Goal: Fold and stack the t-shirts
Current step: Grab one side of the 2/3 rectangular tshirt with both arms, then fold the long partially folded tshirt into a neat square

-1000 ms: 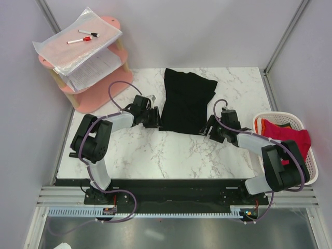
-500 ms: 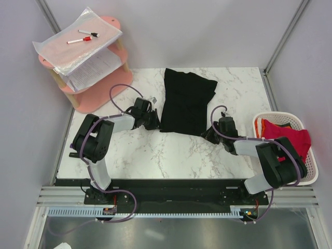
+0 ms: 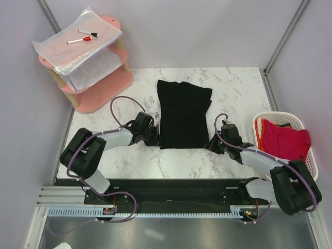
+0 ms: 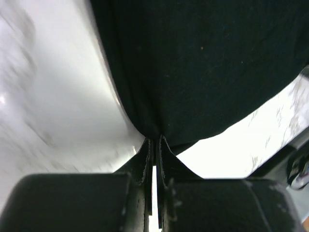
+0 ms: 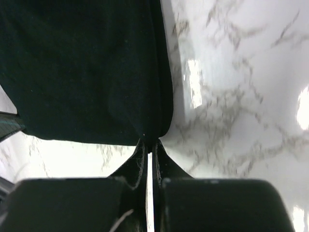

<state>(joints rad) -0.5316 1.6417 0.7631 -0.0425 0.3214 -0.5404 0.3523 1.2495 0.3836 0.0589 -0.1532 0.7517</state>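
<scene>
black shirt (image 3: 182,111) lies on the desk (image 3: 236,88); left tool (image 3: 155,139) and right tool (image 3: 210,145) each clamp tight on a near corner.

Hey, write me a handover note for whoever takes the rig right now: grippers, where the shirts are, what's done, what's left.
Left gripper: shut on the black t-shirt's near left corner.
Right gripper: shut on its near right corner.
The shirt lies flat on the marble table, narrowed to a rectangle.
Red t-shirt sits bunched in the white basket, orange cloth at its edge.
Left: finish folding the black one, fold the rest, stack.
</scene>
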